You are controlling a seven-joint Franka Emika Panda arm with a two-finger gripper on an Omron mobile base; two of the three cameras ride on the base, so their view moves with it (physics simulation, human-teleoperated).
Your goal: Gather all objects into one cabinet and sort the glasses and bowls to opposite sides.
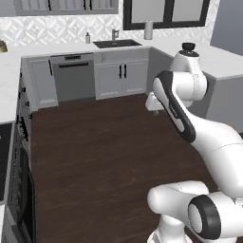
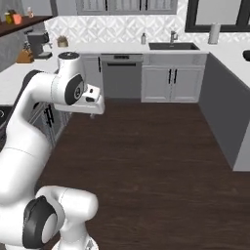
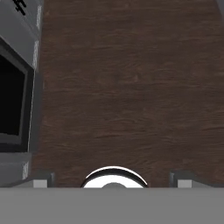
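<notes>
Facing my white arm's two-finger gripper (image 3: 112, 181) down at dark wooden floor (image 3: 131, 87), jaws spread wide, empty.
Right base view alone shows small orange mug (image 2: 17, 19) on dark-brown wooden shelf plank (image 2: 24, 24), upper left, right beside a yellow-green jar; grey panelled cabinets (image 1: 121, 76) stand beyond.

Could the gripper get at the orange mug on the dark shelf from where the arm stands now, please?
Probably not: the orange mug sits high on the shelf, far off, while the open gripper points down at bare floor.
</notes>
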